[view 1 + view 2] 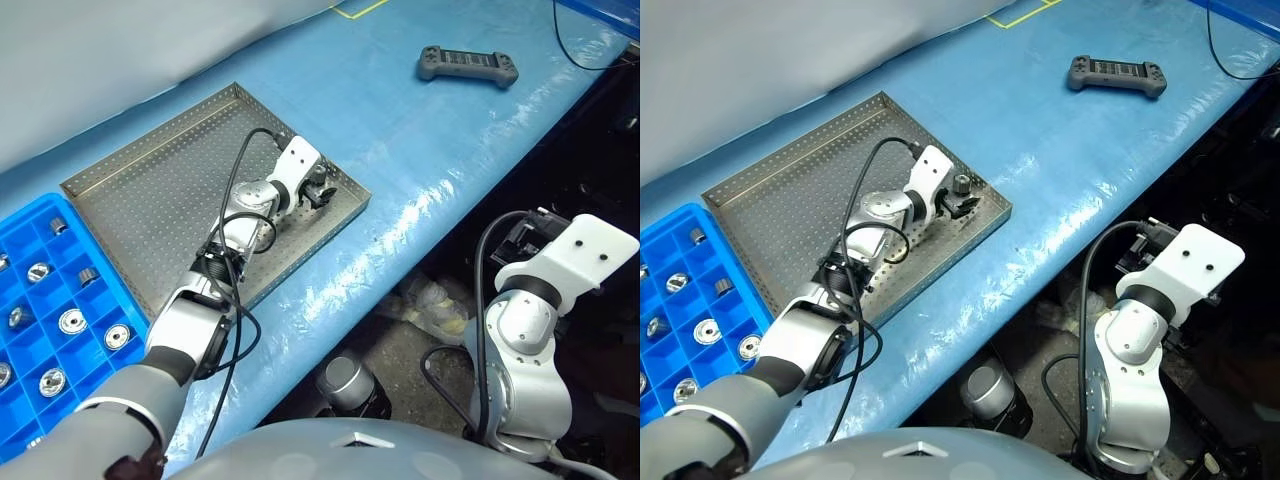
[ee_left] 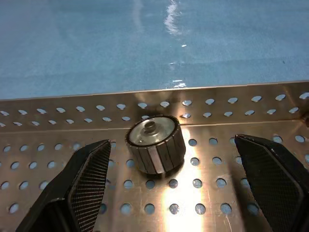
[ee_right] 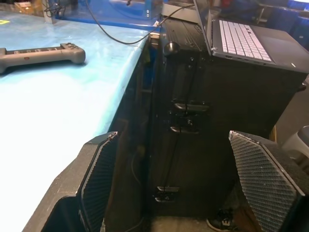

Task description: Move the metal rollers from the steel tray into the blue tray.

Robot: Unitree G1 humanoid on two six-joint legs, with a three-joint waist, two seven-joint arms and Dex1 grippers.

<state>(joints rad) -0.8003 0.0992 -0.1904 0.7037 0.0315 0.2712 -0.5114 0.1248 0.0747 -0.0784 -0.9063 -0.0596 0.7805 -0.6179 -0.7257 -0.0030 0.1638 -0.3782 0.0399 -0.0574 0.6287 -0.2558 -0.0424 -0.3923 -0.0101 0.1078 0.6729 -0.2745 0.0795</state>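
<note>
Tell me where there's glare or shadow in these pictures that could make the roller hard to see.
Left wrist view: bright glare on the steel tray floor just beside the roller, whose shadow falls close around its base. Left eye view: shiny streaks on the blue table cover. Right wrist view: the area off the table edge is dark.

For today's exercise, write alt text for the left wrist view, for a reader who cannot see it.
A single metal roller stands on the perforated floor of the steel tray, close to its low rim, between the two wide-open black fingers of the left gripper. Neither finger touches the roller. Beyond the rim lies a glossy blue table cover.
</note>
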